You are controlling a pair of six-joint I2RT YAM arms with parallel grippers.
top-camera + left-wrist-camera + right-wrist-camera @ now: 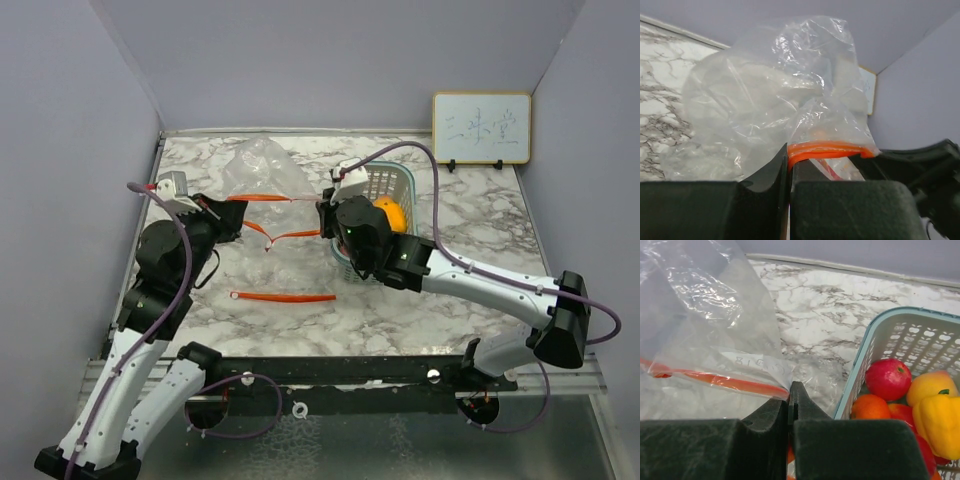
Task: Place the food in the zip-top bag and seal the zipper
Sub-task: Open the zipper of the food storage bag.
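The marble table carries everything, and on it the zip-top bag stands puffed up towards the back, left of the teal basket, empty as far as I can see; the step in hand looks to be holding its mouth open between the two arms; the left gripper is clenched on one end of the zipper and the right gripper is clamped on the strip's other end, right beside the basket; to do this well, I would keep both pinches on the stiff strip and not on the thin film, which would slip or tear, and avoid drawing the ends taut, since that would flatten the mouth; from above one lip runs fairly straight while the other sags in a bend, and that gap should face the basket; since both grippers are busy, one must probably let go to fetch the food, all of which lies in the basket; counted: two arms, one bag, one basket, one whiteboard, one loose orange strip nearer the arms, whose owner I cannot tell; of food, four clear pieces, red, orange, peach and a yellow pepper, plus parts of at least two red ones beneath.
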